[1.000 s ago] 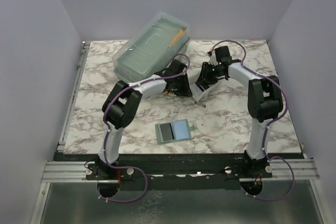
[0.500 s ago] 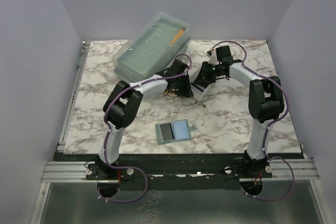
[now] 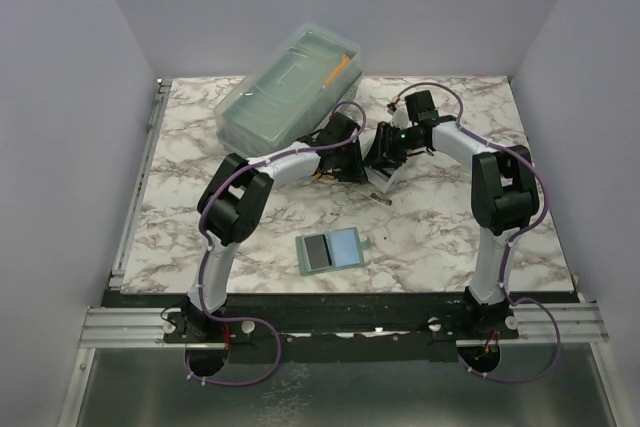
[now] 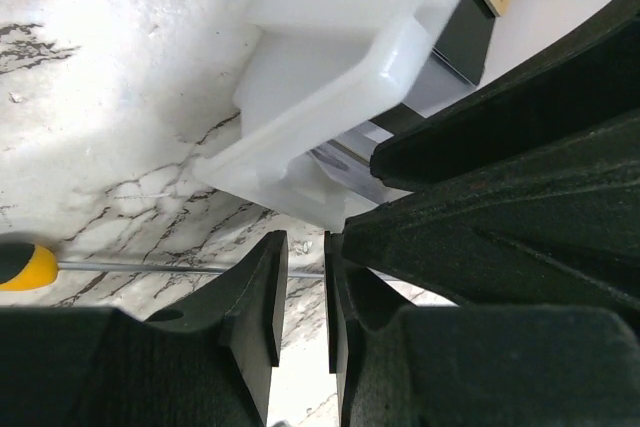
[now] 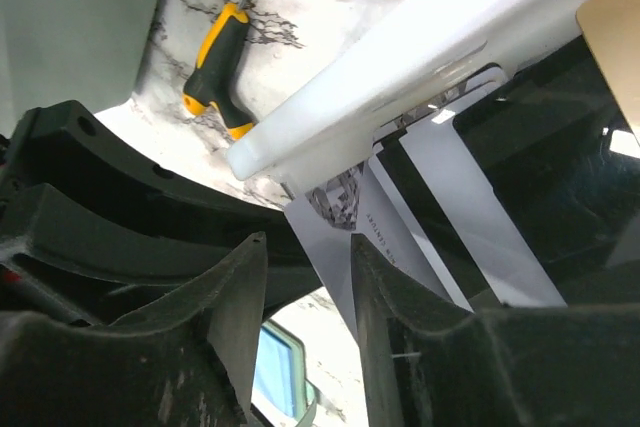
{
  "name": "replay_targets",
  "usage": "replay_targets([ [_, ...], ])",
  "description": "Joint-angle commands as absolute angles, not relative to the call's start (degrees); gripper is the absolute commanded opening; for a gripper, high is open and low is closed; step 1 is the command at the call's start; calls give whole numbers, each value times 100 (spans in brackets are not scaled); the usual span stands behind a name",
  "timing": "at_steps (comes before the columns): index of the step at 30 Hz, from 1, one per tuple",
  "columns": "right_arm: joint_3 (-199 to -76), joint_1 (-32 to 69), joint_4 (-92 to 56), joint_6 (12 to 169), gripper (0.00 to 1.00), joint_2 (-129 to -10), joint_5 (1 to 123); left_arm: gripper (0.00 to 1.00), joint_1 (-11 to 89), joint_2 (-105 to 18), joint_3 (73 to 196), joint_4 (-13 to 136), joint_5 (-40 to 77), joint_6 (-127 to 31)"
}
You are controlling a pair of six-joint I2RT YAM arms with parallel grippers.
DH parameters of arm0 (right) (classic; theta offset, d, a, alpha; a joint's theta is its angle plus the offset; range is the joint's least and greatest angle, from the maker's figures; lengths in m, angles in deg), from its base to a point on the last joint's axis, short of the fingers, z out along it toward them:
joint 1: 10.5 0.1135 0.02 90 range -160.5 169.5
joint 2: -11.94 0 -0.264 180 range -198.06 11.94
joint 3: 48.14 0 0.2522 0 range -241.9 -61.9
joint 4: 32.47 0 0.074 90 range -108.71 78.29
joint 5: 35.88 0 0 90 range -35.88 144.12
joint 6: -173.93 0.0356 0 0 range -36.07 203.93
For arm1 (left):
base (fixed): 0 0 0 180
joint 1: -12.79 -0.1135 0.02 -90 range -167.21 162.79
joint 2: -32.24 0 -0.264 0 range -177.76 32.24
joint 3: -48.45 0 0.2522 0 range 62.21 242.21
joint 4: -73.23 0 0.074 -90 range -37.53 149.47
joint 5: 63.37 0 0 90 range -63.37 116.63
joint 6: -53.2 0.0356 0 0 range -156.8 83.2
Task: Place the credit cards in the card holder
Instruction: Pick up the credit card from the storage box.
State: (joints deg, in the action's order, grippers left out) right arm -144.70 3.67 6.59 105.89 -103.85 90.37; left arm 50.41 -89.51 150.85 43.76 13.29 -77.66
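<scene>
Our left arm (image 3: 235, 202) and our right arm (image 3: 505, 187) both reach out and bend in toward the middle. The two wrists tip down, almost nose to nose. Our left gripper (image 4: 307, 247) has its fingers nearly together, with only a thin slit between them. Our right gripper (image 5: 308, 257) has a wider gap.

The table (image 3: 180, 172) is white-grey marble, the card holder (image 3: 333, 249) grey-green, the tray (image 4: 340, 47) white.
</scene>
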Motion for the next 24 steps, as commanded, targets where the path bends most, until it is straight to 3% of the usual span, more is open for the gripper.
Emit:
replay_targets([
  [1, -14412, 388, 946, 10181, 46, -10337, 8675, 27, 5032, -9066, 15221, 4443, 1574, -7662],
  [6, -14383, 391, 1021, 10005, 49, -10378, 8719, 27, 5031, -9054, 15236, 4427, 1583, -7640],
  [17, -14279, 484, 848, 9547, 41, -10100, 8208, 27, 5032, -9075, 15340, 4383, 1532, -7608],
  [24, -14403, 632, 786, 9576, 26, -9890, 7681, 27, 5032, -8842, 15222, 4374, 1451, -7600],
])
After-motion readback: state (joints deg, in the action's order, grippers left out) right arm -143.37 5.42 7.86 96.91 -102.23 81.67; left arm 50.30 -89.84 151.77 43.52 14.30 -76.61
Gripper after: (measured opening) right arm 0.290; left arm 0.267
